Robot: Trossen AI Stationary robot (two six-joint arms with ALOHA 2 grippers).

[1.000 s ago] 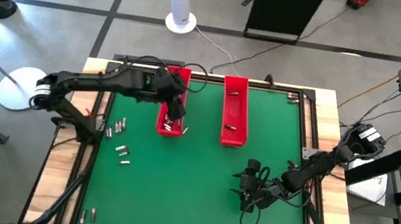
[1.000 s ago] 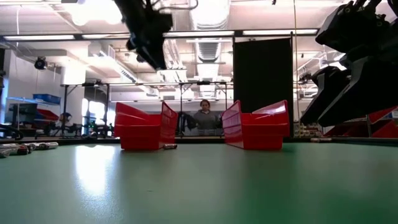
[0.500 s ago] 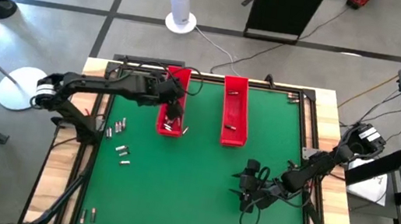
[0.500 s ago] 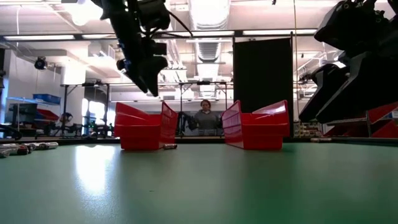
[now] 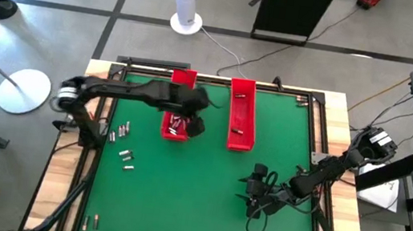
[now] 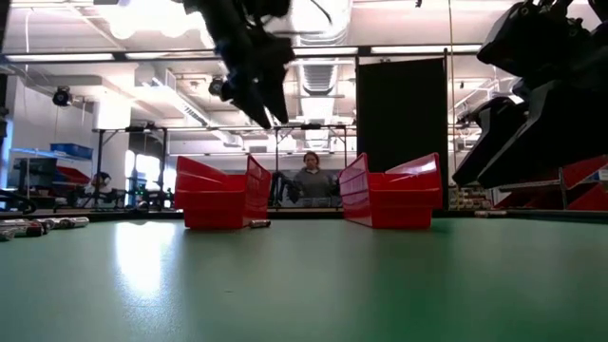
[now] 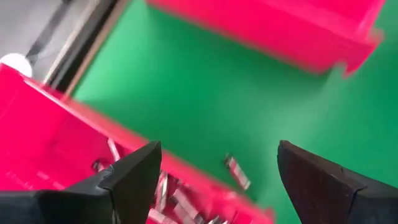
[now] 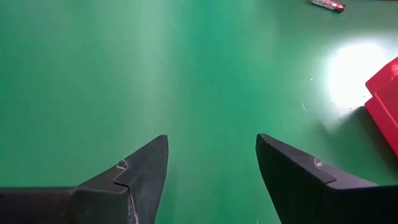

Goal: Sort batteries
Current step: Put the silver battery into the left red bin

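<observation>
Batteries [image 5: 176,127] in red tray [image 5: 165,131], left gripper [image 5: 195,124] open just beside

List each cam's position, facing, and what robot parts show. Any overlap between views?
High: overhead, straight down; both arms, left gripper at left red tray, right gripper low over the mat.
Low: table height, level across; both trays, arms overhead.
Left wrist: past open fingers at tray holding batteries.
Right wrist: open fingers, green mat, a battery, part of a red tray.
Shared: left tray in high, low, left wrist.

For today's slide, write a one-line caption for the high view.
Left end effector open beside the left red tray of batteries; the right arm waits near the table's right edge.
</observation>
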